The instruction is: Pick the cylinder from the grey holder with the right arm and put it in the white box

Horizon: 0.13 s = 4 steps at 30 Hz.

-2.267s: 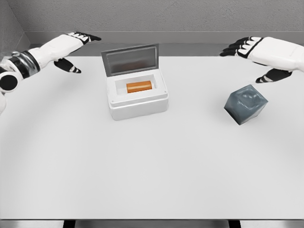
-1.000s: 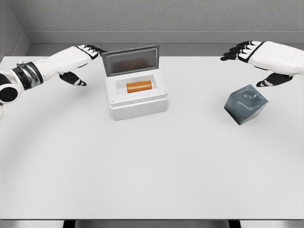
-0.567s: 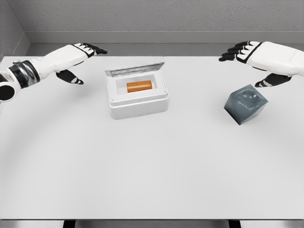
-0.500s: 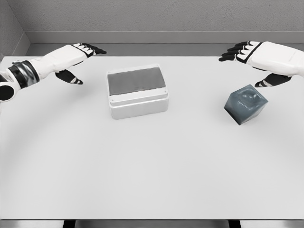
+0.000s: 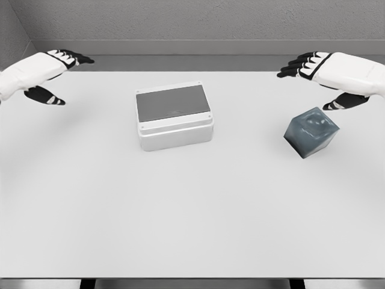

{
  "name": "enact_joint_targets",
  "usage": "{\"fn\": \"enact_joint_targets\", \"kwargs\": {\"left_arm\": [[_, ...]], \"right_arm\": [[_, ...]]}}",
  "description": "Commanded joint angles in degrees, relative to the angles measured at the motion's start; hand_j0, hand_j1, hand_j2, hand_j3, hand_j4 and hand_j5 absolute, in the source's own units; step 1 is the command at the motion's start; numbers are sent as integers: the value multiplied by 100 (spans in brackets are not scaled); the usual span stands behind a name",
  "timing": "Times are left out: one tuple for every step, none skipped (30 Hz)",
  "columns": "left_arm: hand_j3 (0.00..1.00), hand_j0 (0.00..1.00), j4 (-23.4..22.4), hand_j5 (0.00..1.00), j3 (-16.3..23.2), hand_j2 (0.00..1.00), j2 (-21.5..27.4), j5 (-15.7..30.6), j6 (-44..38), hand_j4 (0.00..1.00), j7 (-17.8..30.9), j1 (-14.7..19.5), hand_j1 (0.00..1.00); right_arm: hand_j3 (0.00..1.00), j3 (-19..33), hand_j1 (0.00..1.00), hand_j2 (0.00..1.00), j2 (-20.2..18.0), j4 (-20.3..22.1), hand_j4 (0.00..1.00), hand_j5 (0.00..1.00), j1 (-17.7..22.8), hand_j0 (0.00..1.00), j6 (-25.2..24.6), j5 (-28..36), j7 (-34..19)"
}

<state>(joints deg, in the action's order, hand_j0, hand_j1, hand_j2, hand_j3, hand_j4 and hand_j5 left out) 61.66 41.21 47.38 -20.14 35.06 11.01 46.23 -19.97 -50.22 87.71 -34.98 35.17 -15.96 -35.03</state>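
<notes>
Although the near half of the table (image 5: 192, 229) is bare, the middle holds both of the task's fixtures. To the right sits the grey holder (image 5: 311, 132), a dark, glossy block standing flat, turned at an angle, with a shallow hollow in its upper face; no cylinder shows in it. Left of centre, well apart from it, stands the white box (image 5: 175, 124), its grey lid (image 5: 172, 103) lying flat and shut across the top. The cylinder is not visible anywhere; it may be inside the closed box, but the lid hides whatever is there, so that cannot be confirmed.

Farther back, the right hand (image 5: 337, 72) hovers behind and slightly right of the holder, clear of it, fingers spread and slack, gripping nothing. At the far left edge the left hand (image 5: 37, 71) hangs above the table, likewise loose and empty, well away from the box.

Judging from the task alone, the cylinder should be a small rigid piece, light and probably smooth, so liable to roll or slip. A pinch across its round side, thumb opposing the fingers near mid-length, seems the safest hold. With the lid shut and the holder vacant, the placing looks done already.
</notes>
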Motion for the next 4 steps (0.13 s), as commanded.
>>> {"fn": "enact_joint_targets", "kwargs": {"left_arm": [[100, 100, 30, 100, -25, 100, 52, 37, -6, 100, 6, 0, 100], [100, 100, 30, 100, -25, 100, 52, 37, -6, 100, 6, 0, 100], [100, 100, 30, 100, -25, 100, 52, 37, -6, 100, 6, 0, 100], [100, 100, 21, 100, -25, 100, 52, 37, -6, 100, 6, 0, 100]], "right_arm": [[100, 2, 100, 100, -6, 1, 100, 100, 0, 100, -17, 32, 3], [100, 2, 100, 100, -6, 1, 100, 100, 0, 100, -17, 32, 3], [100, 2, 100, 100, -6, 1, 100, 100, 0, 100, -17, 32, 3], [100, 2, 100, 100, -6, 1, 100, 100, 0, 100, -17, 32, 3]]}}
